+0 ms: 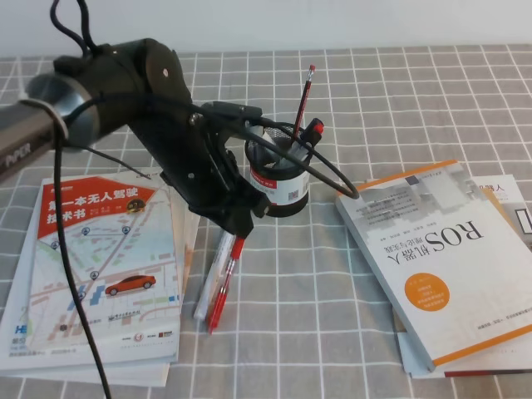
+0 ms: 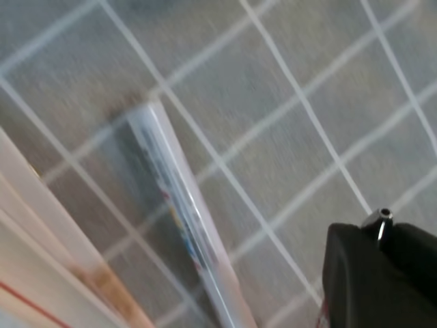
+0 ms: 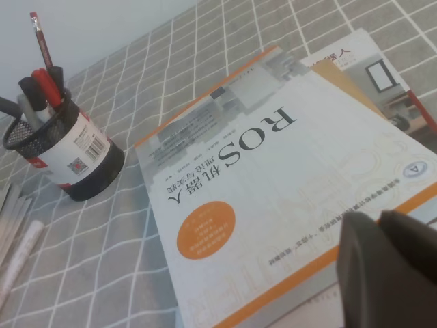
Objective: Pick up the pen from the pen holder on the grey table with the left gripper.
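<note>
The left gripper [image 1: 235, 223] hangs low just near-left of the pen holder [image 1: 279, 177], with the red pen [image 1: 225, 287] slanting down from its jaws to the grey table [image 1: 332, 332] beside a white marker [image 1: 209, 283]. Whether the jaws actually clamp the pen I cannot tell. A good lift would go straight up and slowly, keeping the pen clear of the marker and the map book [image 1: 96, 258] on the left.

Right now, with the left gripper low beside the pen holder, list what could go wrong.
1. The pen lies close alongside the white marker under the left gripper, so the jaws might catch the marker too, or instead.
2. A loose cable loops around the pen holder; moving the arm could drag it and tip the holder and its pencil.
</note>
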Motion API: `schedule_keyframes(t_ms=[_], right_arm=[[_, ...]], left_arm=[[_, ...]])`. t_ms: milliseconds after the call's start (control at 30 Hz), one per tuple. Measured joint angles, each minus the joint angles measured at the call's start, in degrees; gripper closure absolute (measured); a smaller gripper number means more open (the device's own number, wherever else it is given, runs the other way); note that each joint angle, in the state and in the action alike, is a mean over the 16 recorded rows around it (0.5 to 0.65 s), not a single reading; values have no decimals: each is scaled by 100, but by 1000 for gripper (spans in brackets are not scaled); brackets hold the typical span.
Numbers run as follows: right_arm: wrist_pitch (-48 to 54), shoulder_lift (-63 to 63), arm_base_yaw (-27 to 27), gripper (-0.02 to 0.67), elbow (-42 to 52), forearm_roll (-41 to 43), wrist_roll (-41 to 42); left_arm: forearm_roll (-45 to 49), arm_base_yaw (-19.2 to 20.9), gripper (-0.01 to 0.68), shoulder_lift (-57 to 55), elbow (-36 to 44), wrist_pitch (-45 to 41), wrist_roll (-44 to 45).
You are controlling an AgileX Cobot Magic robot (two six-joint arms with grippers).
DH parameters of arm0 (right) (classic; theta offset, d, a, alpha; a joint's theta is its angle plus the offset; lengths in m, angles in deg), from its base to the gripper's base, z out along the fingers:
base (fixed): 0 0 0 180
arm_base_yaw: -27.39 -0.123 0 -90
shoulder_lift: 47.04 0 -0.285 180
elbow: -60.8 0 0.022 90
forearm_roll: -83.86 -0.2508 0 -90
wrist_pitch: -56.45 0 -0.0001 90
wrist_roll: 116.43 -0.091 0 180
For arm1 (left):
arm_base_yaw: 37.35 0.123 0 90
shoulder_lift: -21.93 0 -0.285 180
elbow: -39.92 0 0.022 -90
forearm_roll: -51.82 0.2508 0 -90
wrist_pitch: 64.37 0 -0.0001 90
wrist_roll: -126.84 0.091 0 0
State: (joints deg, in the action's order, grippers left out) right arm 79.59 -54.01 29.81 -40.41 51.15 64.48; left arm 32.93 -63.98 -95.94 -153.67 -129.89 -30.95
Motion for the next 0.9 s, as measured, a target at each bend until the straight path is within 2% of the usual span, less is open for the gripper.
schedule_keyframes(t_ms=[367,900], right_arm=[[0,0,0,662,0,-8,0],[0,0,0,662,0,-10,0]], left_arm=[[95,0,632,-476,-15,808,-447],[895,7,640,-895,-23,1338,-2067]])
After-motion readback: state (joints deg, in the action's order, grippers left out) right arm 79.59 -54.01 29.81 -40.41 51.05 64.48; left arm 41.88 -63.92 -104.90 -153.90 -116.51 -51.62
